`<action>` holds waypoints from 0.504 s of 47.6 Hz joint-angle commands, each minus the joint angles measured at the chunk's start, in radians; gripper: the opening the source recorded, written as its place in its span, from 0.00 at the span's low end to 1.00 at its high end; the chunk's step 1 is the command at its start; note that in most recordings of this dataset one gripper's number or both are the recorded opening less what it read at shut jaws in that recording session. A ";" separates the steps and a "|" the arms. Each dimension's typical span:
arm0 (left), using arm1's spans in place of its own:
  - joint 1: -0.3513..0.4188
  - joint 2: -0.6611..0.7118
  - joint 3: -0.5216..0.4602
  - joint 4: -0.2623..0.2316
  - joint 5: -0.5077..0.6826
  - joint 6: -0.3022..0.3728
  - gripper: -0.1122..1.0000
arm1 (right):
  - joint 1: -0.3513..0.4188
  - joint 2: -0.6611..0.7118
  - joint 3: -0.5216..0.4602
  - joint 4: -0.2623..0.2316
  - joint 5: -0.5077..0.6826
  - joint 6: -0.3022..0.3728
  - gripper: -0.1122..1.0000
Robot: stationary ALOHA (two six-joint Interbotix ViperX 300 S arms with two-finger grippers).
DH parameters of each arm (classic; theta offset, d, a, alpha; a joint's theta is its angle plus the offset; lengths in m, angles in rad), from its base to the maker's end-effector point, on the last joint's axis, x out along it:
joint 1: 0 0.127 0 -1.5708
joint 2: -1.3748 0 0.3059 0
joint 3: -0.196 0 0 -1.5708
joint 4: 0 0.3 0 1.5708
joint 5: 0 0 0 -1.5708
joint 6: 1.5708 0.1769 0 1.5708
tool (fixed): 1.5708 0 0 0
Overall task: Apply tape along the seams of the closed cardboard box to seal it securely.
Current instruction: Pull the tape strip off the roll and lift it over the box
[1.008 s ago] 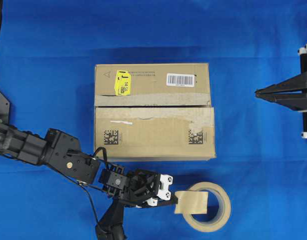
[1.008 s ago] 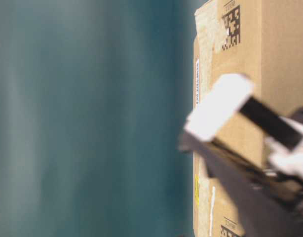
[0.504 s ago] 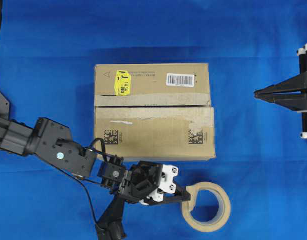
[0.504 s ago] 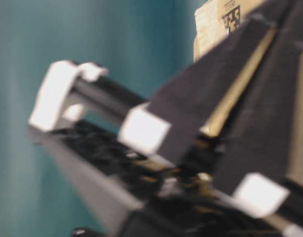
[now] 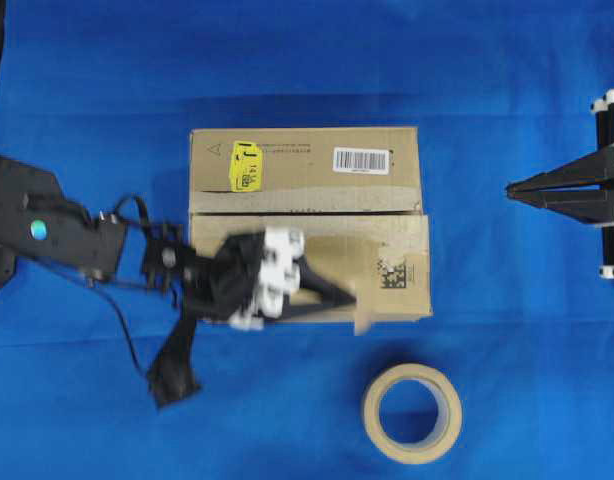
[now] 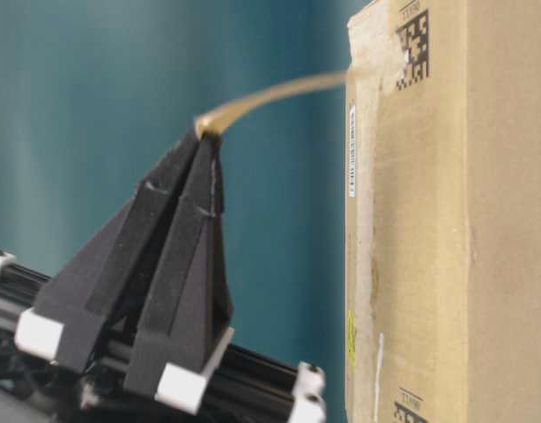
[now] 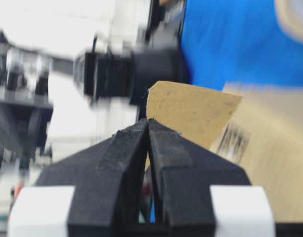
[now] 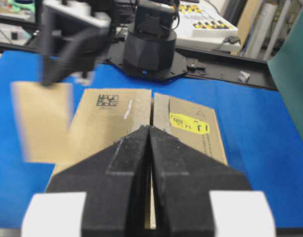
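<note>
The cardboard box (image 5: 307, 270) lies mid-table with its yellow sticker (image 5: 245, 165) and barcode label on the far flap. The seam (image 5: 307, 212) runs dark across its top beside pale old tape. My left gripper (image 5: 349, 297) is shut on the tan tape strip (image 5: 366, 316) and holds it over the box's near right edge, above the top. The strip also shows in the left wrist view (image 7: 191, 111) and curves edge-on toward the box corner in the table-level view (image 6: 270, 92). My right gripper (image 5: 512, 187) is shut and empty, well off the box's right side.
The beige tape roll (image 5: 412, 412) lies flat on the blue cloth in front of the box's right half. The left arm's body and cable (image 5: 172, 355) cross the cloth left of the box. The right arm's base parts sit at the right edge.
My left gripper has left the tape roll and swung up and back over the box's near flap, carrying the strip. The roll stays on the cloth. The right gripper has not moved.
</note>
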 commanded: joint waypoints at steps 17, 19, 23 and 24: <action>0.140 -0.067 0.038 -0.002 0.000 0.005 0.11 | -0.012 0.031 -0.017 -0.002 -0.005 -0.006 0.12; 0.144 -0.072 0.043 -0.002 0.008 0.005 0.11 | -0.012 0.034 -0.017 -0.002 -0.006 -0.006 0.12; 0.150 -0.081 0.057 -0.002 0.029 0.002 0.11 | -0.012 0.040 -0.015 -0.003 -0.005 -0.006 0.12; 0.152 -0.083 0.060 -0.002 0.037 0.002 0.11 | -0.012 0.041 -0.015 -0.003 -0.006 -0.006 0.12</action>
